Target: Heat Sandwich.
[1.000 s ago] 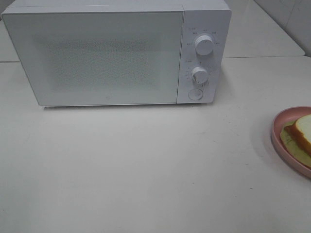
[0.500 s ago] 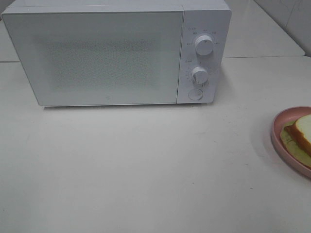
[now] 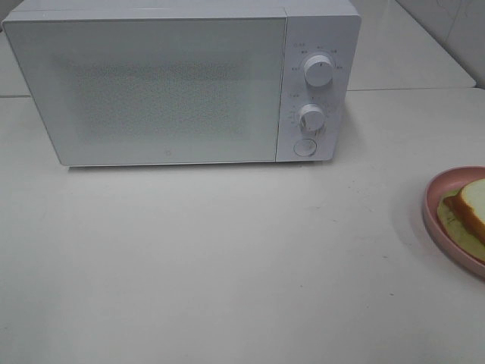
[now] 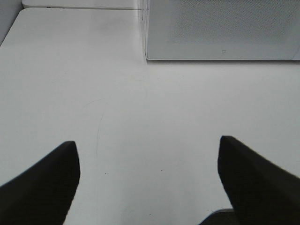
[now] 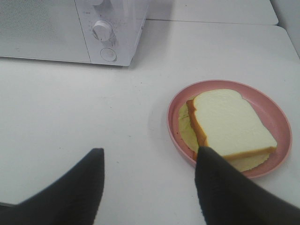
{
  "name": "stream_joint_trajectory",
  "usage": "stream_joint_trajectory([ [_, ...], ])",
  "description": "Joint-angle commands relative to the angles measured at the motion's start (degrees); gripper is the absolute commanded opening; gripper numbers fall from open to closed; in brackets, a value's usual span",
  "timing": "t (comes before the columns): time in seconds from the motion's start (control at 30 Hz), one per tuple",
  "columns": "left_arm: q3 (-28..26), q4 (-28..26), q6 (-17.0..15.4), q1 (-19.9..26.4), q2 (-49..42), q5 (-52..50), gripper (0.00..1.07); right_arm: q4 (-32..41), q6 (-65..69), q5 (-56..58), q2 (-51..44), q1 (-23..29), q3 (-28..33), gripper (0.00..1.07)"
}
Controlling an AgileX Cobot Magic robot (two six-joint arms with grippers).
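The sandwich [image 5: 229, 123] lies flat on a round pink plate [image 5: 280, 123] at the right side of the white table [image 3: 227, 265], well apart from the white microwave [image 3: 151, 83], whose door is closed. The right gripper [image 5: 149, 187] hangs above the table just beside the plate, jaws spread and empty. The left gripper [image 4: 148, 173] hovers over bare table before the microwave, jaws wide apart, holding nothing

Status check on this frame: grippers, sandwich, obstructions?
Left gripper open, empty. Right gripper open, empty, short of the sandwich on its pink plate. Microwave door shut. Nothing blocking.
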Motion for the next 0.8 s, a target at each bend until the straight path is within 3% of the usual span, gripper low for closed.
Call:
stream_joint_trajectory([
  [0.03,0.00,-0.34,-0.34,0.17,-1.32,-0.63,0.76,-0.40,-0.34,-0.34,-1.38,-0.06,0.11,0.58],
  [0.8,0.00,-0.34,-0.29,0.17,-1.32,-0.63,0.76,-0.40,-0.34,-0.34,-1.38,-0.06,0.11,0.58],
])
